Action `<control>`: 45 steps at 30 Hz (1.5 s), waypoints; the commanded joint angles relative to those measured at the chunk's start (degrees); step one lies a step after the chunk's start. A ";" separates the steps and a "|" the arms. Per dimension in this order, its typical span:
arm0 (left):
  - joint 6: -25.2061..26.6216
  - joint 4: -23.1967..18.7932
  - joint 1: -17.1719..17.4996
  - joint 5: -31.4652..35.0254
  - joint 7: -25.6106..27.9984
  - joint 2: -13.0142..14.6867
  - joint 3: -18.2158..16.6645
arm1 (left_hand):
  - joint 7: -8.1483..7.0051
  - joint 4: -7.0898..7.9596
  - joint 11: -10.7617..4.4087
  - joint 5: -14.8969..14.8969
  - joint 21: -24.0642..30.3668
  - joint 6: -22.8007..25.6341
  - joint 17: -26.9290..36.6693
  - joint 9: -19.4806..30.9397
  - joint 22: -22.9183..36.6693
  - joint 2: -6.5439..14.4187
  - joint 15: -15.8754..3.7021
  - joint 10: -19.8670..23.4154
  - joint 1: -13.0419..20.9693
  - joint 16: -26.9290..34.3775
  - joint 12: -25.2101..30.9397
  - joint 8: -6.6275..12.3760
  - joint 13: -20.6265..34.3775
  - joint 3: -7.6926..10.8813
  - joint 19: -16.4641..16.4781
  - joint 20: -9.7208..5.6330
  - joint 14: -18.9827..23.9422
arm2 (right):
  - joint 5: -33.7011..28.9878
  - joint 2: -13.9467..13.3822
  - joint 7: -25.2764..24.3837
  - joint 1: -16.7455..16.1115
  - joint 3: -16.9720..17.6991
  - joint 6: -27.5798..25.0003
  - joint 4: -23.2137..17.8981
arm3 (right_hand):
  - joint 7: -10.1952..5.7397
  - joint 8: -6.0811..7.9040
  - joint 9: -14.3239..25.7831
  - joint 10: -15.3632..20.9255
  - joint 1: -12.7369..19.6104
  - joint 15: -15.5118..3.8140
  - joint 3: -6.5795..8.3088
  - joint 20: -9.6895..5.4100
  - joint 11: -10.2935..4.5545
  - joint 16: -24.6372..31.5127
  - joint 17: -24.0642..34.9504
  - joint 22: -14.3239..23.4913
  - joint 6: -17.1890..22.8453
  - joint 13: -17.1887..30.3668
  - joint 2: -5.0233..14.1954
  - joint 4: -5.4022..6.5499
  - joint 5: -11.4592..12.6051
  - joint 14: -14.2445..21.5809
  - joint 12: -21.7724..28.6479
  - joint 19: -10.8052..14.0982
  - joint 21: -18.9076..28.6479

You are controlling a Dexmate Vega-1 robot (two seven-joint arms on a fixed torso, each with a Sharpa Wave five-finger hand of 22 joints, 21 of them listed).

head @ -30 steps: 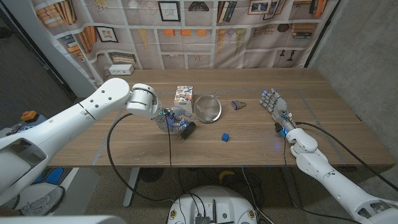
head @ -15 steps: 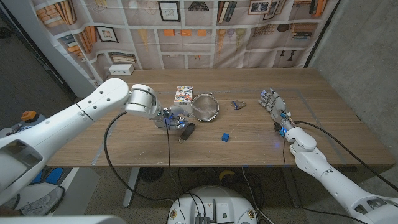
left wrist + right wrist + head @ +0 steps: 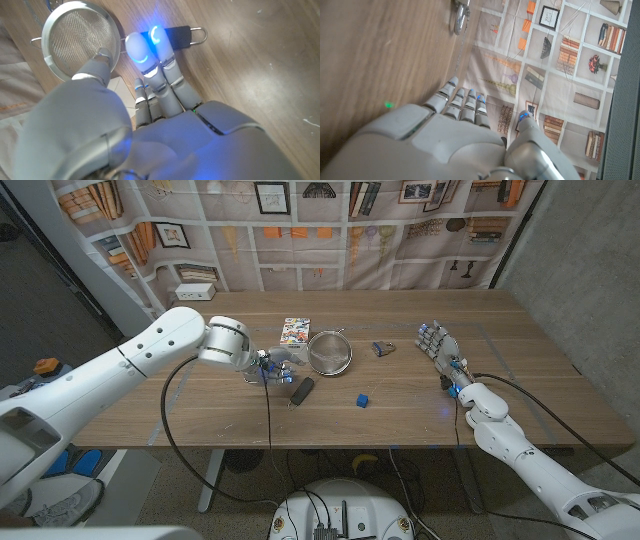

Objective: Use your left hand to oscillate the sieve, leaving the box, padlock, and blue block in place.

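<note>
Head view puts the round metal mesh sieve on the wooden table, its black handle slanting back toward the empty, loosely spread left hand just beside it

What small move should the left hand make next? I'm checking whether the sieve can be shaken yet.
Probably draw back left, away from the sieve. The left hand holds nothing, its fingers just short of the sieve, which rests on the table.
</note>
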 commanded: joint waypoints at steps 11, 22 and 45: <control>-1.85 -7.46 6.20 10.43 3.54 0.92 -4.49 | -0.29 -0.49 -0.31 0.01 -8.04 0.05 -3.33 0.01 0.25 0.80 -0.10 -0.88 -3.16 -7.28 0.72 0.78 0.12 0.95 -9.82 -1.55 -9.37 | -0.14 0.05 0.23 0.66 -0.10 0.05 0.47 | -0.11 0.18 0.19 0.25 -0.33 -0.12 0.16 0.02 0.08 0.27 0.36 0.17 0.38 0.06 0.47 -0.07 -0.08 0.57 -0.08 0.35 0.31; -5.80 -10.92 12.11 19.45 -0.46 2.52 -7.70 | -0.26 -0.28 -0.63 0.06 -10.43 2.18 -5.30 0.02 0.21 3.69 -0.16 2.37 -4.51 -12.35 1.61 1.35 0.15 1.98 -12.56 0.39 -14.07 | -0.65 0.25 0.23 1.11 -0.55 0.04 0.39 | -0.10 0.20 0.19 0.21 -0.37 -0.10 0.17 0.07 -0.03 0.28 0.39 0.17 0.43 0.06 0.47 -0.11 -0.09 0.55 -0.10 0.33 0.30; -20.71 -13.32 29.69 32.80 -11.37 6.73 -19.17 | -0.05 0.24 -0.03 0.07 -14.51 1.18 -6.20 0.01 0.15 7.94 0.25 1.48 -8.08 -20.47 0.82 0.61 0.24 3.72 -18.55 2.97 -19.90 | -2.00 -0.54 -3.37 -0.77 -0.49 -0.32 -4.05 | 0.09 0.23 0.18 -0.01 -1.07 -0.15 0.01 -0.37 0.17 0.10 0.48 0.17 0.61 0.05 0.18 0.19 -0.13 0.12 -0.18 0.23 0.26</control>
